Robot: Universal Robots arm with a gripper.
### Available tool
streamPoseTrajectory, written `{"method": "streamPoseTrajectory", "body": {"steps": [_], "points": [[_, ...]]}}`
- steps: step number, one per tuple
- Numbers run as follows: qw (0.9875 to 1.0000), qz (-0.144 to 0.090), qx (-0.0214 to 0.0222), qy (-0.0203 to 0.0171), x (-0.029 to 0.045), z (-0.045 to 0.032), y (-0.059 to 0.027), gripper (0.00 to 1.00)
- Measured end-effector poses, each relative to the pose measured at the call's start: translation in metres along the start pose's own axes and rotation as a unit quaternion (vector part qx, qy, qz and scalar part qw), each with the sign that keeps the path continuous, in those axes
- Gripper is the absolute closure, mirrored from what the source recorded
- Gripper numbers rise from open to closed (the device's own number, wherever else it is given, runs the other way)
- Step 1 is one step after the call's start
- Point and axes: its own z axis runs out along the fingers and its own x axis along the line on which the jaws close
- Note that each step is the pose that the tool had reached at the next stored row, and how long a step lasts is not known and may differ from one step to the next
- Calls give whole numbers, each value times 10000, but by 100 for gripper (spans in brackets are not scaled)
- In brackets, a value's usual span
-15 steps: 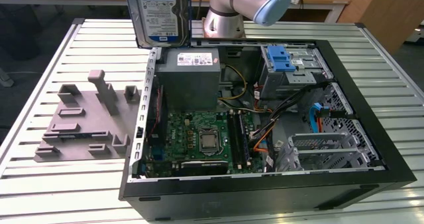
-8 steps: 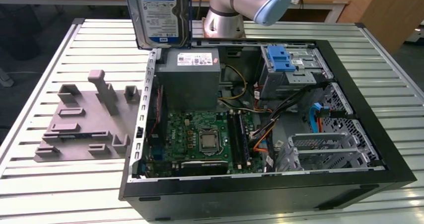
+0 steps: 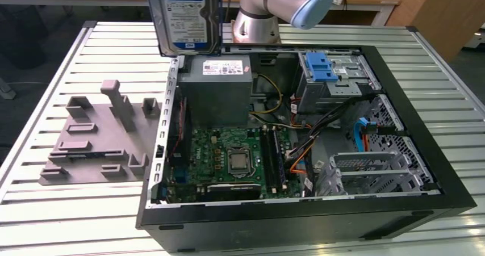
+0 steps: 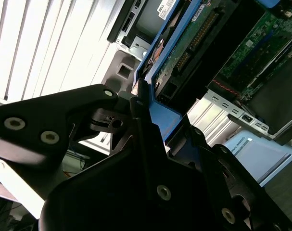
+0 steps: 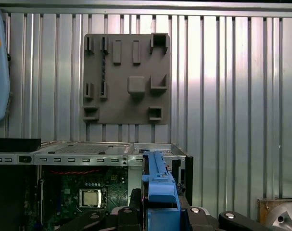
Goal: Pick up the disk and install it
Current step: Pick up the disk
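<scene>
1. Plainly, the tool [image 5: 160, 211] is clamped on the disk [image 3: 184, 17], pinching its blue frame in both wrist views.
2. The disk hangs upright at the exterior view's upper left, above the case [image 3: 303, 217] and its grey box [image 3: 220, 91].
3. It looks stiff, fairly heavy and shock-sensitive. The plastic frame edges seem the safest hold, clear of the circuit board.
4. Cables [image 3: 333, 120] and the cage [image 3: 327, 68] crowd the case's right side. A grey fixture [image 3: 99, 137] lies on the tabletop [image 3: 45, 210] at left.

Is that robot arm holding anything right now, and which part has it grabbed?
Yes. The gripper is shut on the disk, clamping the edge of its blue carrier frame. The disk stands upright over the open computer case.
</scene>
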Motion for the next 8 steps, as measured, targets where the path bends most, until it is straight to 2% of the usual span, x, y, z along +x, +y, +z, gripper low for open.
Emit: {"method": "streamPoseTrajectory", "body": {"steps": [8], "points": [[10000,0,0,0,2,-1,-49,64]]}}
